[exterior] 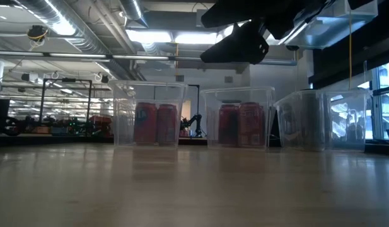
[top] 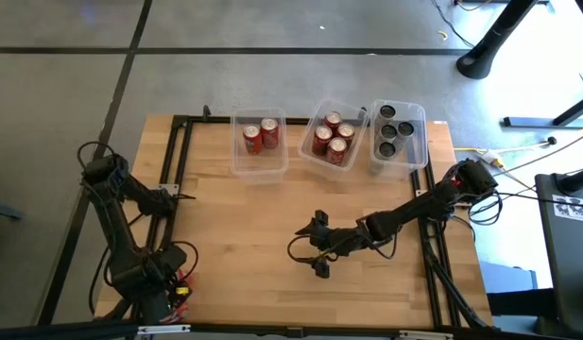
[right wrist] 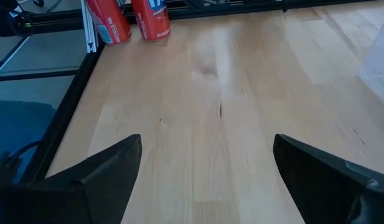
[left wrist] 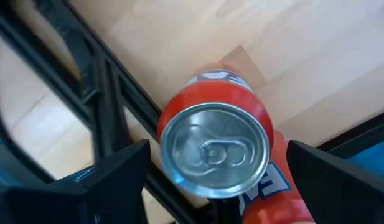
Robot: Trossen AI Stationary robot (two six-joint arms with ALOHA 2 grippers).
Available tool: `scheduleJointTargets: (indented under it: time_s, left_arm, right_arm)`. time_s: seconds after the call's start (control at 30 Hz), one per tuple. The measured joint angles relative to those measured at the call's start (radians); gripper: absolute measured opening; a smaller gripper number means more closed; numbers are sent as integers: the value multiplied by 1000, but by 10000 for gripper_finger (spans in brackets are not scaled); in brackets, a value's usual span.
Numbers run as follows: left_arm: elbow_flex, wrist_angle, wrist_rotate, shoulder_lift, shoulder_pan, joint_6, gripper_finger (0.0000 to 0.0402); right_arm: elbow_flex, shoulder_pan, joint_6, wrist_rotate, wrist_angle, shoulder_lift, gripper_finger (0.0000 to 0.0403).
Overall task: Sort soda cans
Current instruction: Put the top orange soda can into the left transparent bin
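Now, pale wooden table: three clear plastic bins at far edge hold red and black soda cans; right gripper spread, left gripper straddling a red can.

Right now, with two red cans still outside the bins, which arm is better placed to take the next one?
Left. The left gripper is open directly over a red can at the table's near-left corner. The right gripper is open and empty over mid-table, well away from those cans.
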Motion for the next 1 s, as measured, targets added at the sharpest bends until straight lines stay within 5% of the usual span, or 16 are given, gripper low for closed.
scheduleJointTargets:
  time_s: [0.67,1.0]
  left_arm:
    - [-148,148,0,0,1,45,361]
    - [-153,147,2,-1,7,94,294]
  right_arm:
    - [0,0,2,1,1,0,360]
    - [0,0,2,2,4,0,360]
